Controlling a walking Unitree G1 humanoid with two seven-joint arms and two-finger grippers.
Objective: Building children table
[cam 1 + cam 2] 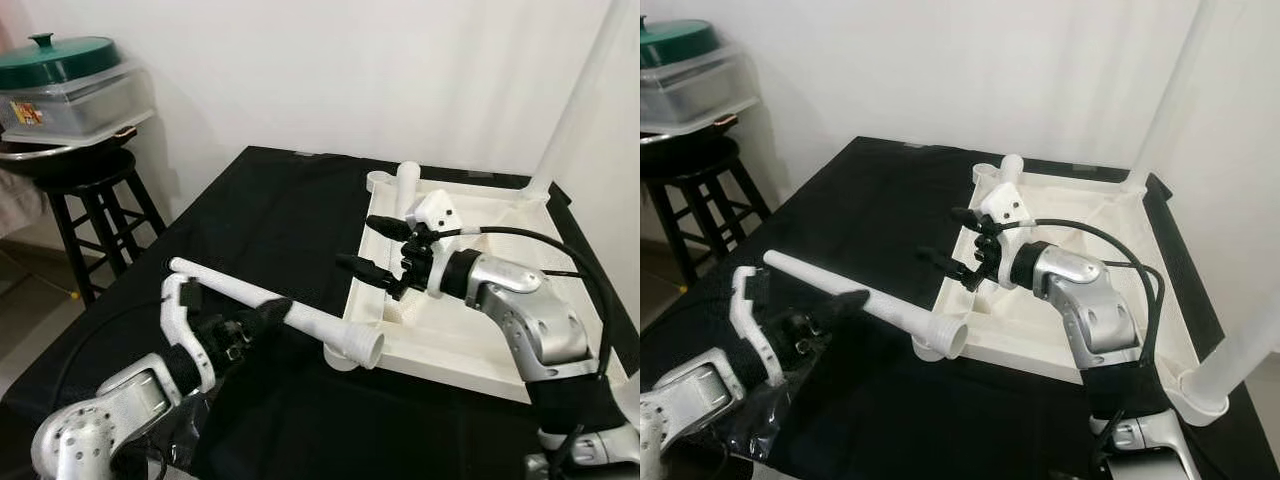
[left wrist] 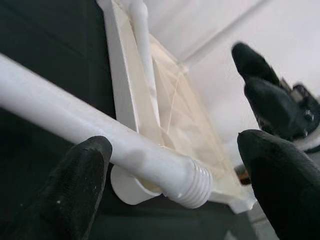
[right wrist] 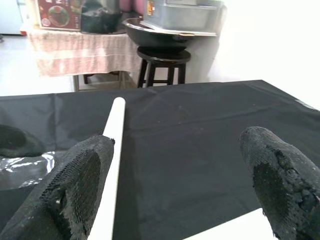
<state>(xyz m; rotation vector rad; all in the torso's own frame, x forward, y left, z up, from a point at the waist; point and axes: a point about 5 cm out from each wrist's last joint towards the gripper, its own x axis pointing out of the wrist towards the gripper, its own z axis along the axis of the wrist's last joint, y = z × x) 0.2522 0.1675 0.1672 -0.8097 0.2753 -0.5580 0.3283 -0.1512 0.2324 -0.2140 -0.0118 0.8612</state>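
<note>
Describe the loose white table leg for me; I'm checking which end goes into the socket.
The table leg is a long, white, plastic-looking tube that tapers toward its far, plain, rounded end. Its near end flares slightly and finishes in a ridged screw thread. It lies nearly level, slanting across the black cloth, with the left gripper at its middle. The threaded end sits right at the corner socket of the upturned white tabletop, not yet screwed in.
</note>
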